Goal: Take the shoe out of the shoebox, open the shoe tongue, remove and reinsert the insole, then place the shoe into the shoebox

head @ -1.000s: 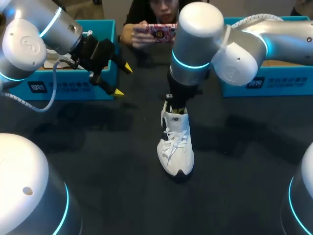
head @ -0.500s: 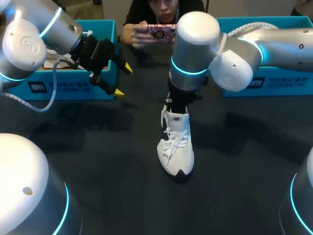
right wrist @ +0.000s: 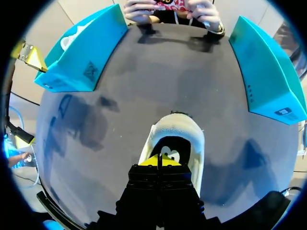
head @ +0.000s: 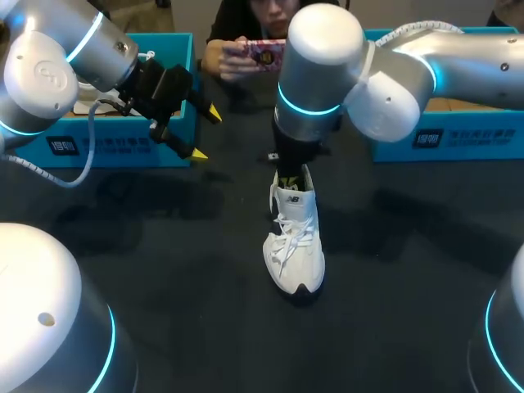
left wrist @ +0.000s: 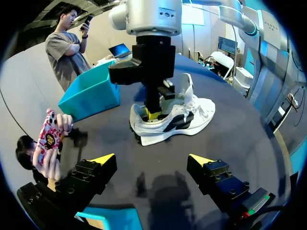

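One shoe upright, toe toward robot, heel away; right pincer clenched in its opening; left pincer released.

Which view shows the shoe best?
The left wrist view: the shoe shows whole, side on, tongue raised, the right gripper in its opening. The head view partly hides its heel behind the right arm; the right wrist view shows only the heel opening.

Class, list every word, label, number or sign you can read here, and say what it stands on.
Left blue box, front label: too blurred to read.
Right blue box, front label: too blurred to read.
Shoe, tongue mark: too small to read.
Nothing else is legible, so no text can be quoted.
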Tool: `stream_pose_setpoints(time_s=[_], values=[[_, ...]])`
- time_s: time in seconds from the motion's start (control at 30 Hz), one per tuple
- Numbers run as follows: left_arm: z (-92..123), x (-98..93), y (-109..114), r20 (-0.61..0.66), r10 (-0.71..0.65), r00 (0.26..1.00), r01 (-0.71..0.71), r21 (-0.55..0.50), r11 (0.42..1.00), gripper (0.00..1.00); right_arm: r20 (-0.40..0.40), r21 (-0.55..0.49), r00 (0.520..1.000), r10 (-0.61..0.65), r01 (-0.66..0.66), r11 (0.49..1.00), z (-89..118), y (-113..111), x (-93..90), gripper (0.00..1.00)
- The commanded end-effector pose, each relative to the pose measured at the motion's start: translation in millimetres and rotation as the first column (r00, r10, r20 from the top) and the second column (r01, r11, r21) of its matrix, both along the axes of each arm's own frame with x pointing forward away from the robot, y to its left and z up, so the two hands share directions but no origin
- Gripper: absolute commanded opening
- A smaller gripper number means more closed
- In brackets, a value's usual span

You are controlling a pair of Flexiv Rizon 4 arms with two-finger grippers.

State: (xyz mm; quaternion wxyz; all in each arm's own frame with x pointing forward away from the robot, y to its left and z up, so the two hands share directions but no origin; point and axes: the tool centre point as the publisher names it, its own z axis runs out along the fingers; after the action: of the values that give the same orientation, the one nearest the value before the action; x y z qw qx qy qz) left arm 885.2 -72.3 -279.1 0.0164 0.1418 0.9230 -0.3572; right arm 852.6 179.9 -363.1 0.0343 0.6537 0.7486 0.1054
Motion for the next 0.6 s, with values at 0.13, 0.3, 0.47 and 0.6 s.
stream_pose_setpoints(time_s=[0.13,0.3,0.47,0.6], values=[[0.5,-0.9,0.5,0.001,0.001,1.0,-0.001,0.003,1.0,1.0,-0.023,-0.004,1.0,-0.005,0.005,1.0,-35.2,5.9,5.4,0.0],[0.5,-0.9,0.5,0.001,0.001,1.0,-0.001,0.003,1.0,1.0,-0.044,-0.051,0.999,-0.027,0.025,0.998,-46.8,1.3,5.2,0.0],[0.5,-0.9,0.5,0.001,0.001,1.0,-0.001,0.003,1.0,1.0,-0.038,-0.079,0.999,-0.028,0.025,0.997,-37.2,-0.1,6.2,0.0],[0.5,-0.9,0.5,0.001,0.001,1.0,-0.001,0.003,1.0,1.0,0.001,-0.096,1.0,-0.026,0.026,0.995,-18.4,-3.0,8.8,0.0]])
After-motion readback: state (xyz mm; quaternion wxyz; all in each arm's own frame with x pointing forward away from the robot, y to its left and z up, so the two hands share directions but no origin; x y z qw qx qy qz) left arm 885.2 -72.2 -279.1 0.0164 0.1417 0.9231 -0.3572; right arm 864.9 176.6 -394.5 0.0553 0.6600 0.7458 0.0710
